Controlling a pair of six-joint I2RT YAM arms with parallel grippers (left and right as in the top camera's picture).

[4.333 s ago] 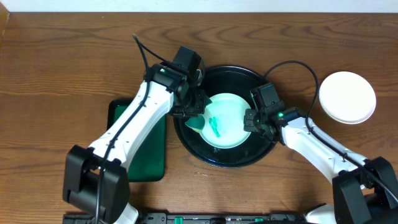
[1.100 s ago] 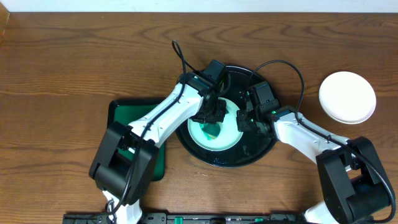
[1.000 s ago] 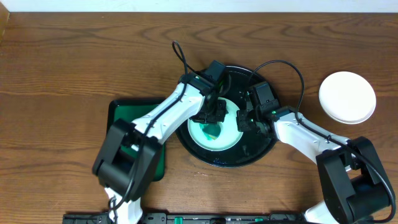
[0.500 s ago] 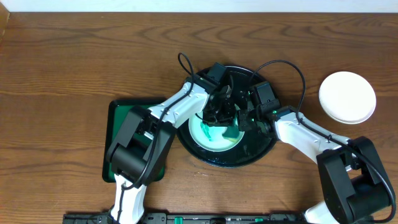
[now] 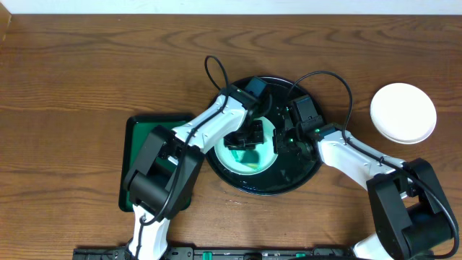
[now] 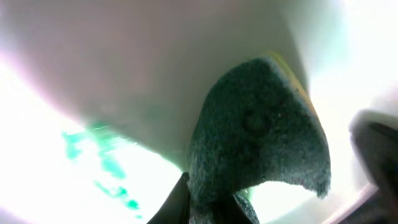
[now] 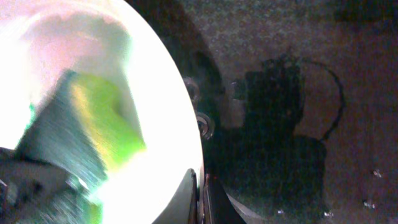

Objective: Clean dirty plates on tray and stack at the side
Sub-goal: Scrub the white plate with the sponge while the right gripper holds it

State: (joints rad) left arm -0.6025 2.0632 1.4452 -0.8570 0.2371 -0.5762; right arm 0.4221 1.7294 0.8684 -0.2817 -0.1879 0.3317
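Observation:
A pale mint-green plate [image 5: 253, 160] lies in the black tray [image 5: 292, 173], left of its middle. My left gripper [image 5: 246, 139] is low over the plate, shut on a dark green sponge [image 6: 261, 137] with a yellow edge, and the sponge presses on the plate's face. Teal smears [image 6: 102, 162] show on the plate [image 6: 74, 74] left of the sponge. My right gripper [image 5: 282, 140] is shut on the plate's right rim [image 7: 186, 112], fingers [image 7: 200, 190] pinched together over the edge. A white plate [image 5: 403, 113] sits on the table at the far right.
A dark green rectangular tray [image 5: 155, 170] lies left of the black tray, under the left arm. The black tray's floor [image 7: 286, 93] right of the plate is bare. Cables loop above both wrists.
The left gripper has lowered the sponge onto the plate. The right gripper has kept its hold on the rim, moving a little left with the plate.

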